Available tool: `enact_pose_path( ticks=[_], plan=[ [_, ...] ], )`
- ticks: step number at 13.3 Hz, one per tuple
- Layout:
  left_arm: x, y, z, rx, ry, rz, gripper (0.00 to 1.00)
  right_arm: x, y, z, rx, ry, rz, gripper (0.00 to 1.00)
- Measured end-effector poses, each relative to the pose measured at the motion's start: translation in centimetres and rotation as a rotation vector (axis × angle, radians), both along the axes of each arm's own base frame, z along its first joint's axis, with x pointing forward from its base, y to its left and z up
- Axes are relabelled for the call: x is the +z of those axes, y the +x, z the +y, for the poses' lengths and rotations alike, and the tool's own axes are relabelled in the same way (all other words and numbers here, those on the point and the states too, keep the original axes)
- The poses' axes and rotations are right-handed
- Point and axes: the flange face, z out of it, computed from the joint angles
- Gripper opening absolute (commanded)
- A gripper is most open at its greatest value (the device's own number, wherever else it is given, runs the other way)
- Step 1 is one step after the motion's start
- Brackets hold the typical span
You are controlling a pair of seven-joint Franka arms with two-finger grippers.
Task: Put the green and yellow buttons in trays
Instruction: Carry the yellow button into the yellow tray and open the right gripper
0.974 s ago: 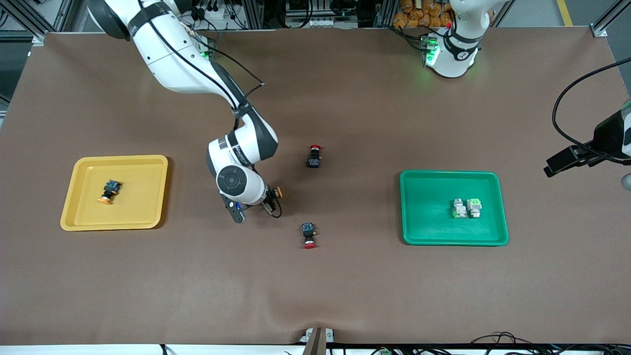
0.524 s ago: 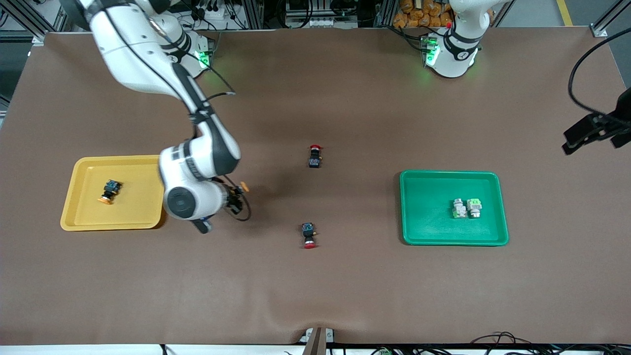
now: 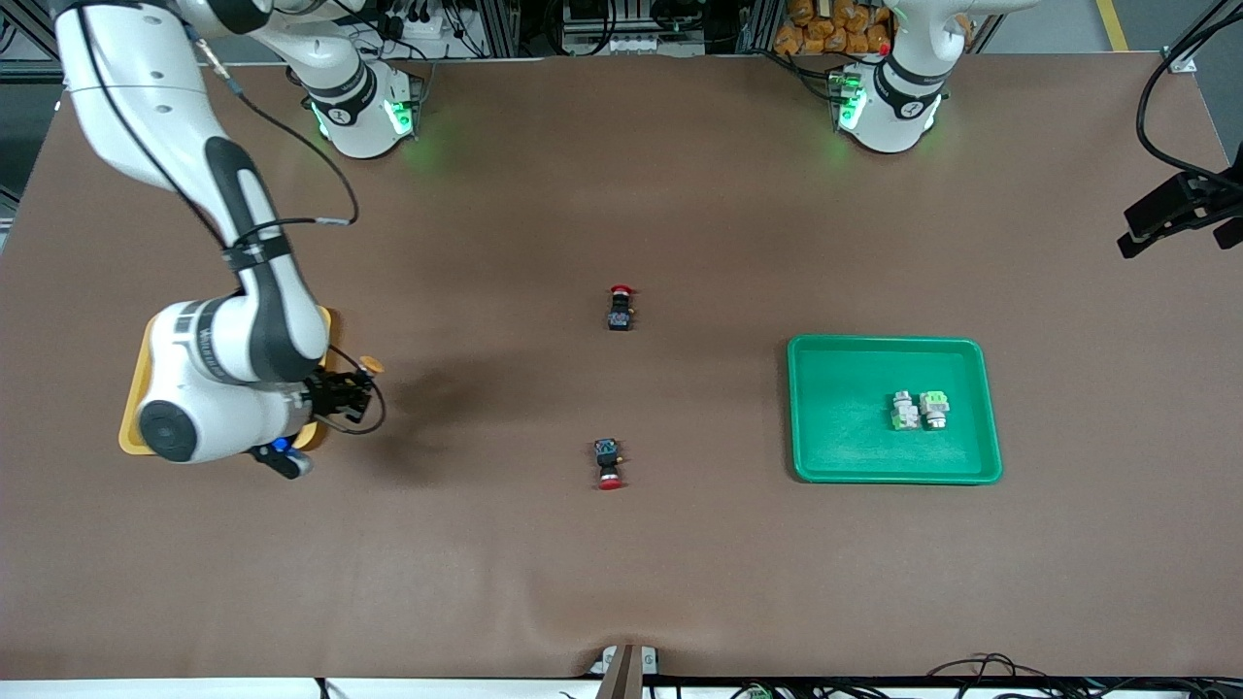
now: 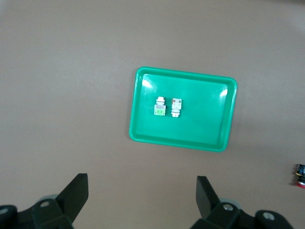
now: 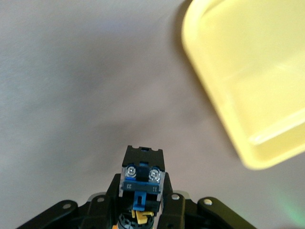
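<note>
Yellow-capped button point(image 3: 355, 381) clamped in right jaws beside yellow tray point(image 3: 139, 383).

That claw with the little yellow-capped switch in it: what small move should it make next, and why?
Probably carry on sideways until it is over the yellow tray, then let go. The right claw is shut on the yellow-capped switch just past the tray's rim, over bare table, so releasing now would likely miss. The left claw waits open, high above the green tray.

Brown-covered table point(image 3: 680, 175). Green tray point(image 3: 835, 456) and yellow tray point(image 3: 131, 427) at its two ends. Two red-capped switches point(image 3: 620, 306) point(image 3: 608, 462) lie between the trays.
</note>
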Motion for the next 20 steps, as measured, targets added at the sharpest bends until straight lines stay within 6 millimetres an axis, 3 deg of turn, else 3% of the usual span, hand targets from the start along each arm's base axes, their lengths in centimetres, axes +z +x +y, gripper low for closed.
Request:
enact_pose_path(
  ticks=[5, 7, 10, 11, 12, 13, 18, 20],
  plan=[
    [-0.3, 0.0, -0.7, -0.012, -0.005, 0.006, 1.00, -2.1, -1.3, -13.4, 0.170, 0.165, -0.037, 0.00],
    [-0.5, 0.0, -0.9, -0.016, -0.005, 0.009, 1.00, -3.7, -1.7, -16.7, 0.227, 0.208, -0.066, 0.00],
    [-0.6, 0.0, -1.1, -0.020, -0.005, 0.010, 1.00, -6.4, -2.1, -18.3, 0.317, 0.239, -0.081, 0.00],
    [-0.6, 0.0, -1.4, -0.024, -0.005, 0.008, 1.00, -7.2, -2.3, -18.5, 0.338, 0.242, -0.078, 0.14],
    [-0.6, 0.1, -1.6, -0.029, -0.005, 0.005, 1.00, -7.7, -2.3, -18.5, 0.350, 0.241, -0.078, 0.46],
    [-0.6, 0.1, -1.8, -0.031, -0.005, 0.004, 1.00, -8.0, -2.3, -18.5, 0.353, 0.240, -0.077, 0.99],
    [-0.7, 0.1, -2.8, -0.050, -0.005, 0.006, 1.00, -7.7, -2.4, -18.1, 0.356, 0.258, -0.049, 1.00],
    [-0.7, 0.1, -2.8, -0.050, -0.005, 0.006, 1.00, -5.4, -1.5, -17.3, 0.372, 0.281, -0.030, 1.00]
  ],
)
